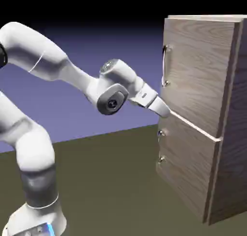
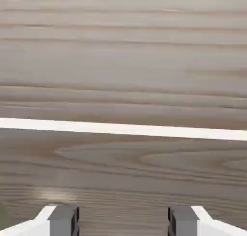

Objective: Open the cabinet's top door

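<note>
The cabinet (image 1: 235,133) stands at the right of the exterior view. Its top door (image 1: 198,71) is flat against the front, with a slim silver bar handle (image 1: 165,66) near its left edge. My gripper (image 1: 166,112) is at the door's lower left corner, below the handle, right at the pale seam (image 1: 193,126) between the two doors. The hand view is filled with wood grain crossed by that pale seam (image 2: 123,129). The gripper (image 2: 123,221) is open there, its grey fingertips (image 2: 62,220) wide apart with only wood between them.
The lower door (image 1: 185,167) carries a small metal bar handle on its left edge, just under my gripper. The arm's elbow and forearm (image 1: 72,76) stretch across from the left. The dark table (image 1: 111,182) runs up to the cabinet's base.
</note>
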Tool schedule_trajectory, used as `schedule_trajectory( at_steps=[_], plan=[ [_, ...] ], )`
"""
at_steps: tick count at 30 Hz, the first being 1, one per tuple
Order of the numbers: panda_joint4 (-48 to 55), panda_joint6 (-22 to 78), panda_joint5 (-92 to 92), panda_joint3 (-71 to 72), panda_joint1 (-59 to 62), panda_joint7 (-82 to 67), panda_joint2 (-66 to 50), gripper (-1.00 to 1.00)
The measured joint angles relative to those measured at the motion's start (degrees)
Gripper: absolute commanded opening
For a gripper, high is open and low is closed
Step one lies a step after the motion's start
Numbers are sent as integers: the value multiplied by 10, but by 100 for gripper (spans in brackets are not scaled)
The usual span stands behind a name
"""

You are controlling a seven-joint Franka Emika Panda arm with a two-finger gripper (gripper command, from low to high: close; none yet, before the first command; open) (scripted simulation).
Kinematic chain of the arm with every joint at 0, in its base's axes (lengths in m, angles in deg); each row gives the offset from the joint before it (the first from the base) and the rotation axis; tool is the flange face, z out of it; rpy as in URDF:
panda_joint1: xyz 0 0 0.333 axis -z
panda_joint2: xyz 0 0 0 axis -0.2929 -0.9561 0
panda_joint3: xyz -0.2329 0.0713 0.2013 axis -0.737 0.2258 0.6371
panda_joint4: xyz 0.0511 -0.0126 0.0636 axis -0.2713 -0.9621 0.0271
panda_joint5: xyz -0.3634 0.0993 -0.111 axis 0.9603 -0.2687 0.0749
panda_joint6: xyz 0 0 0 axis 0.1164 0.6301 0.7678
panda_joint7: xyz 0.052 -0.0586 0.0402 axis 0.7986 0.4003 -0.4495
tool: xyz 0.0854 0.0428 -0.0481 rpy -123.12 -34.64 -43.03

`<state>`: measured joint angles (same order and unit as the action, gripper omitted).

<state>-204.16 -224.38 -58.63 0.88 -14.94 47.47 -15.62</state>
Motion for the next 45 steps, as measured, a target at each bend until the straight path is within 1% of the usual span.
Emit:
schedule_trajectory(
  at_steps=[45],
  plan=[
    [122,150,-1121,484,463,-628,359,0]
  ],
)
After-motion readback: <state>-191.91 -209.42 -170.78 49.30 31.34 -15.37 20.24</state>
